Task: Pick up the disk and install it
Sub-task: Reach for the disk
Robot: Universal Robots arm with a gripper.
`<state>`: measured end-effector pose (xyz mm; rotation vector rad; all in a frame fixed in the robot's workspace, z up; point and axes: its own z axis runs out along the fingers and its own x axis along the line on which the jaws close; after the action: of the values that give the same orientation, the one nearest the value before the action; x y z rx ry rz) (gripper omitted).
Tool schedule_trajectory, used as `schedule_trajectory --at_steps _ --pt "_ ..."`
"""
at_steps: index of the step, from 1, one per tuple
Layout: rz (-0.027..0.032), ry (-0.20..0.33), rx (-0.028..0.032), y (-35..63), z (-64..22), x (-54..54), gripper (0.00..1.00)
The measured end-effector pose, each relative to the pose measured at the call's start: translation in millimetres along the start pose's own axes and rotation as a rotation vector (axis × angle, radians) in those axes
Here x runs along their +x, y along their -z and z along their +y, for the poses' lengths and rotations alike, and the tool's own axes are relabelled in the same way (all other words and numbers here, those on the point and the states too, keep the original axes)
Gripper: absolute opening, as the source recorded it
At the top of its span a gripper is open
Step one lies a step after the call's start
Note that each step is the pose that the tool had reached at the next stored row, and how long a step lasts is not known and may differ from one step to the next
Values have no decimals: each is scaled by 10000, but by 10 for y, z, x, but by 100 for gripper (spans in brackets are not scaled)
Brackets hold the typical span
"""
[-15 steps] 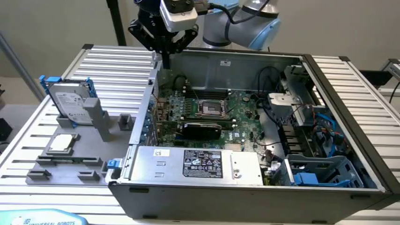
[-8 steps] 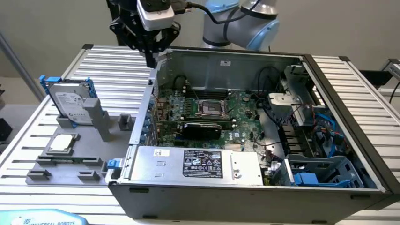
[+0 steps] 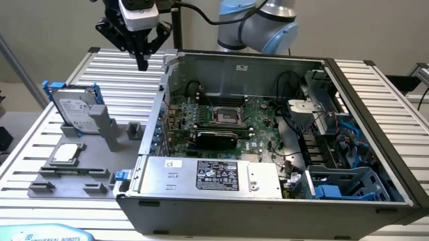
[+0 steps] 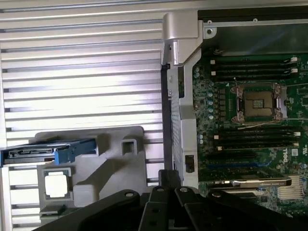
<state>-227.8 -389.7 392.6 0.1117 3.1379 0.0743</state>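
Two fingers (image 3: 142,59) together, empty, well apart from the disk (image 3: 74,106), its lower corner behind a grey post (image 3: 102,123).

The ribbed metal worktop (image 3: 114,85) carries an open computer case (image 3: 268,211) across its middle, with a grey fixture plate (image 3: 87,148) just beside it, toward one side edge.

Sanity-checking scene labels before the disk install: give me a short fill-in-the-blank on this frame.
The rectangular silver-grey hard disk sits in a ____ plastic carrier rail.
It stands on the grey fixture, on the exterior view's ____ of the open dark metal computer case.
The black gripper holds ____.
Missing words: blue; left; nothing.
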Motion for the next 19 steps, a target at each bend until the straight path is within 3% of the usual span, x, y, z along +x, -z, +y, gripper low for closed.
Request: schedule_trajectory --at_steps 19 --pt "46 -4 3 -16 45 870 11"
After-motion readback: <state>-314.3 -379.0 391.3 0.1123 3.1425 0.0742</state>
